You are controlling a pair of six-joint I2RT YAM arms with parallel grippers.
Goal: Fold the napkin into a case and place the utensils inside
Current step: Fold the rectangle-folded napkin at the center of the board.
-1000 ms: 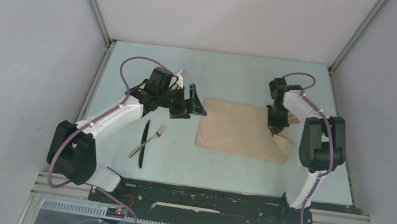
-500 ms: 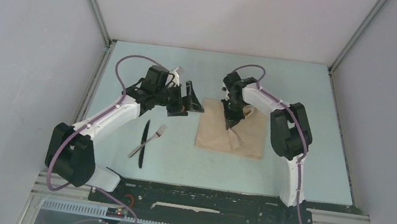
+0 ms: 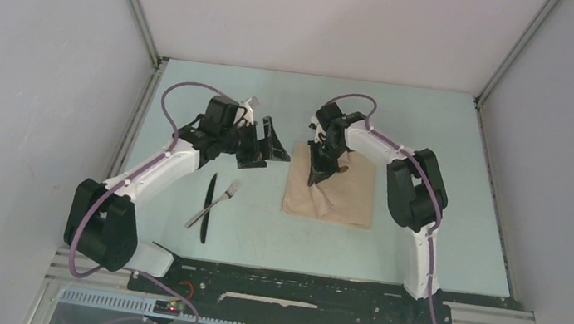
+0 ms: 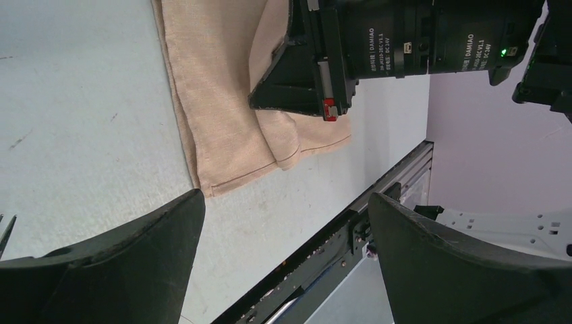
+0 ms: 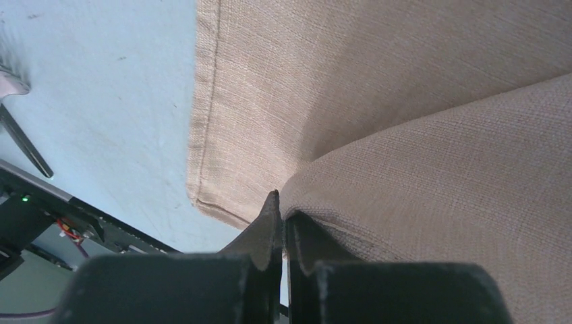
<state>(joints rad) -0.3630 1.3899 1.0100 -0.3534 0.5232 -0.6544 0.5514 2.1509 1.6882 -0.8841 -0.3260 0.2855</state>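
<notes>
Worktop (image 3: 442,233) space is split by job: folding happens under the right end effector (image 3: 317,174), and the waiting pieces lie off beside the left arm.

The napkin (image 3: 349,208) lies flat beneath the right end effector, with one layer lifted off the layer below and rising to the fingertips. That lifted layer is why the cloth looks rumpled at its near left corner. My reading is that a fold is under way, with the raised edge meant to be laid across the lower layer to narrow the cloth toward a case. No case exists yet.

The right arm reaches inward from its base, elbow raised and wrist turned down, so its fingers point at the cloth. Its jaws are closed tight on the napkin edge, which the wrist view shows pinched between the tips.

The left arm stretches forward, well above the table, with its wrist rolled sideways. The left end effector (image 3: 273,145) hangs just beside the napkin's left edge, jaws spread fully and gripping nothing. It seems posted to pin or receive the fold.

The knife (image 3: 204,231) and fork (image 3: 226,193) lie crossed behind the left end effector, toward that arm's base and well apart from the napkin. They are probably parked there until a pocket is ready.
</notes>
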